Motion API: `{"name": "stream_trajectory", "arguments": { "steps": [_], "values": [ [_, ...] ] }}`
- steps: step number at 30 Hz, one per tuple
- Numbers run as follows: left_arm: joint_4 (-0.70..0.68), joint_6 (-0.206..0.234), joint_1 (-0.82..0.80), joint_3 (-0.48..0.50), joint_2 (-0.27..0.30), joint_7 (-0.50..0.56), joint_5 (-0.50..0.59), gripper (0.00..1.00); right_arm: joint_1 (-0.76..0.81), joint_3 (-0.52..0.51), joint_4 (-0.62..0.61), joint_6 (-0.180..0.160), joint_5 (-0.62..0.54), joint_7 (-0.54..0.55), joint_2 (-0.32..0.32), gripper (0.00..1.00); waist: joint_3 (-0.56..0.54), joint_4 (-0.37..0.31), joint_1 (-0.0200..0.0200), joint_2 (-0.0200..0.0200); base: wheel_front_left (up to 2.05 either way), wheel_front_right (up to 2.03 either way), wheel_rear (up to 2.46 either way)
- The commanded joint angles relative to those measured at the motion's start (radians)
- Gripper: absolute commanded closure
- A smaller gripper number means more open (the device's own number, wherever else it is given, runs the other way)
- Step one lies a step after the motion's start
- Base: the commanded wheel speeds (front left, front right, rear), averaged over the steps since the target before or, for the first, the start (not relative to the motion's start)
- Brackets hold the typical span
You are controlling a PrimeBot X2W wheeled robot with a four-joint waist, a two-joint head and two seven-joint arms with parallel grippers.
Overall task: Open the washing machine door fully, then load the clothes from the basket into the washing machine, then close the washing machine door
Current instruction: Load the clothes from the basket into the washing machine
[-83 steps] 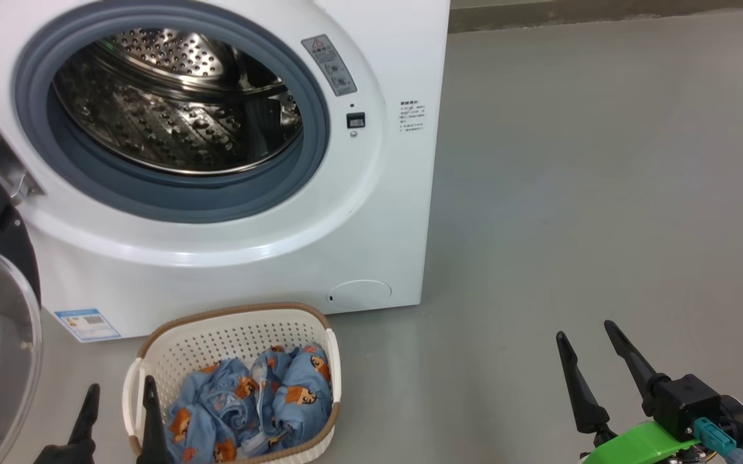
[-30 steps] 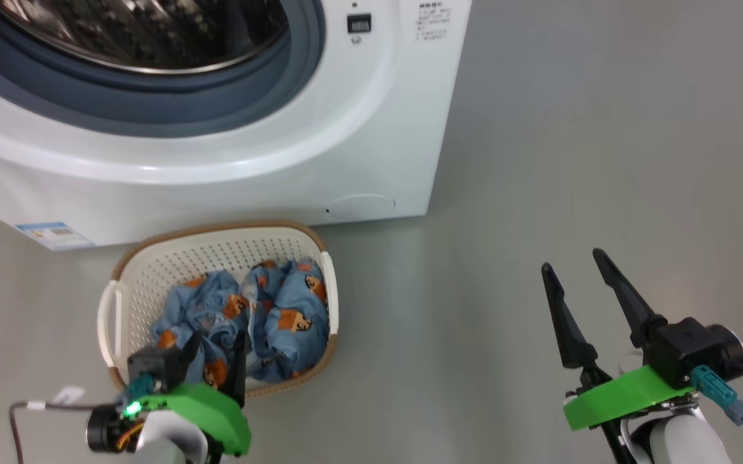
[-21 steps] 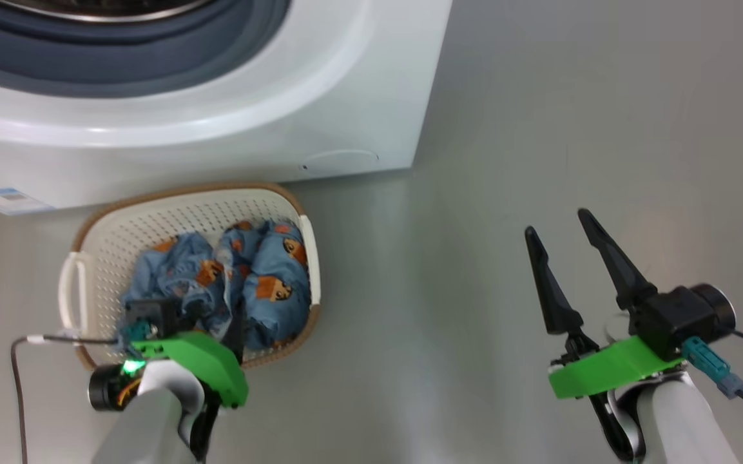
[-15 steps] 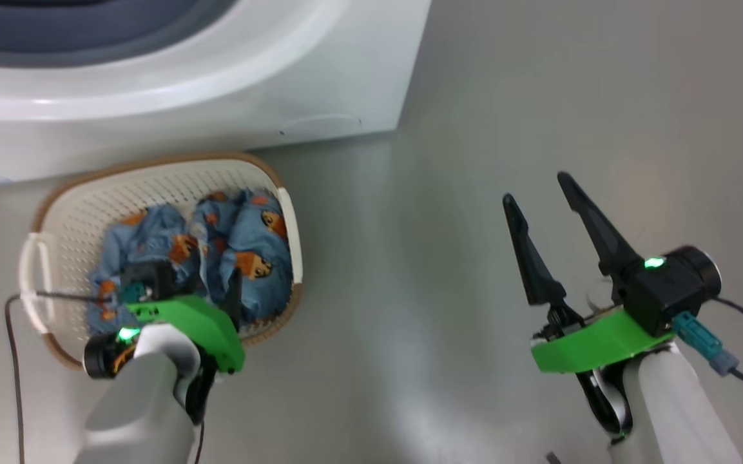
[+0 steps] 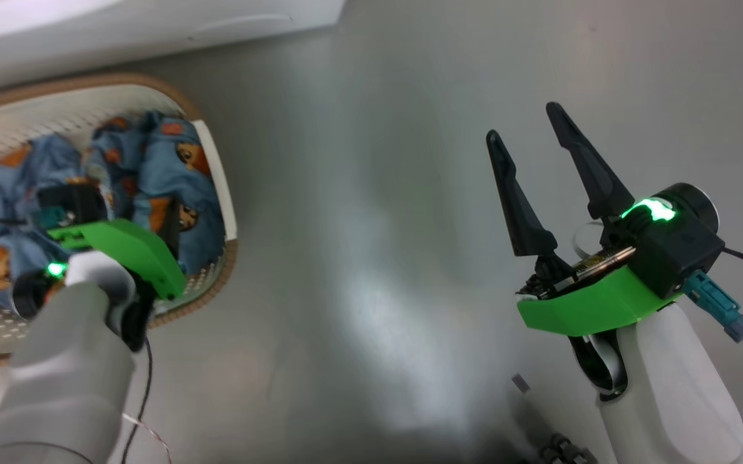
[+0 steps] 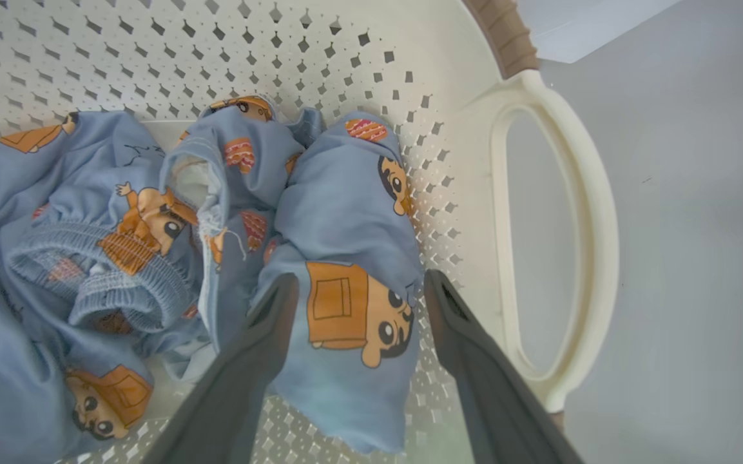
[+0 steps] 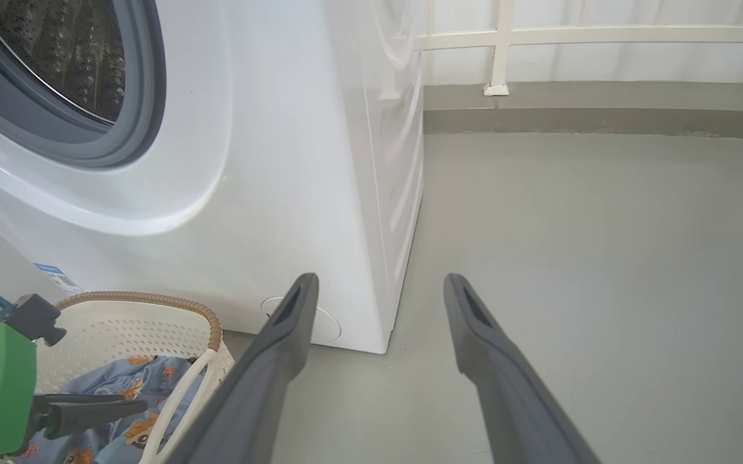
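Observation:
The cream basket (image 5: pixel 219 173) stands on the floor in front of the white washing machine (image 7: pixel 249 161). In it lie the light blue clothes (image 6: pixel 345 212) with orange figures. My left gripper (image 6: pixel 358 283) points down into the basket and is open. Its fingertips (image 6: pixel 281 293) hang over a bunched fold of the clothes near the handle side. My right gripper (image 5: pixel 522 121) hovers open over bare floor to the right, holding nothing. In the right wrist view the right gripper (image 7: pixel 379 278) faces the machine's front corner. The drum opening (image 7: pixel 55 58) shows at upper left. The washing machine door is out of view.
Grey floor (image 5: pixel 358 193) spreads between the basket and my right arm. A thin cable (image 5: pixel 145 380) trails from my left forearm. A low kerb with a white railing (image 7: pixel 499 77) runs behind the machine. A blue sticker (image 7: pixel 55 278) sits low on the machine's front.
The head camera has tilted down, so the machine has slid up mostly out of the picture. My left gripper has come over the basket and sunk towards the clothes, still open. The right gripper stays open.

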Motion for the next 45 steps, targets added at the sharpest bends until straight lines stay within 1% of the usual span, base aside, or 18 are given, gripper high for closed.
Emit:
{"name": "stream_trajectory", "arguments": {
  "steps": [1, 8, 14, 18, 19, 20, 26, 35, 41, 45],
  "values": [
    [-0.001, -0.003, -0.014, 0.012, 0.048, 0.001, -0.012, 0.0, 0.011, 0.027, -0.03, 0.006, 0.018, -0.004, 0.007, 0.0, 0.103, -0.07, 0.0, -0.0001, 0.0, 0.0, 0.0],
    [0.029, -0.003, -0.107, -0.008, 0.115, 0.028, -0.034, 0.0, -0.014, 0.043, -0.047, 0.006, 0.045, -0.005, 0.007, 0.0, 0.182, -0.102, 0.0, -0.0001, 0.0, 0.0, 0.0],
    [0.042, -0.003, -0.138, -0.037, 0.141, 0.075, -0.055, 0.0, -0.018, 0.042, -0.053, 0.006, 0.058, -0.005, 0.007, 0.0, 0.207, -0.113, 0.0, -0.0001, 0.0, 0.0, 0.0],
    [0.05, -0.003, -0.149, -0.048, 0.156, 0.081, -0.068, 0.0, -0.019, 0.043, -0.054, 0.006, 0.059, -0.005, 0.007, 0.0, 0.214, -0.114, 0.0, -0.0001, 0.0, 0.0, 0.0],
    [0.052, -0.003, -0.151, -0.05, 0.156, 0.086, -0.074, 0.61, -0.02, 0.043, -0.054, 0.006, 0.06, -0.005, 0.007, 0.0, 0.215, -0.114, 0.0, -0.0001, 0.0, 0.0, 0.0],
    [0.054, -0.003, -0.153, -0.053, 0.156, 0.088, -0.078, 1.0, -0.021, 0.043, -0.054, 0.006, 0.06, -0.005, 0.007, 0.0, 0.216, -0.113, 0.0, -0.0001, 0.0, 0.0, 0.0],
    [0.059, -0.003, -0.156, -0.065, 0.16, 0.074, -0.092, 1.0, -0.025, 0.042, -0.05, 0.006, 0.058, -0.005, 0.007, 0.0, 0.212, -0.108, 0.0, -0.0001, 0.0, 0.0, 0.0],
    [0.038, -0.003, -0.121, -0.097, 0.139, 0.017, -0.126, 1.0, -0.02, 0.024, -0.04, 0.006, 0.041, -0.005, 0.007, 0.0, 0.171, -0.075, 0.0, -0.0001, 0.0, 0.0, 0.0],
    [0.018, -0.003, -0.076, -0.125, 0.129, -0.083, -0.139, 1.0, -0.004, 0.007, -0.024, 0.006, 0.018, -0.005, 0.007, 0.0, 0.108, -0.036, 0.0, -0.0001, 0.0, 0.0, 0.0],
    [-0.027, -0.003, -0.028, -0.148, 0.113, -0.156, -0.157, 1.0, 0.014, -0.011, -0.011, 0.006, -0.001, -0.005, 0.007, 0.0, 0.048, -0.002, 0.0, -0.0001, 0.0, 0.0, 0.0]
  ]
}}
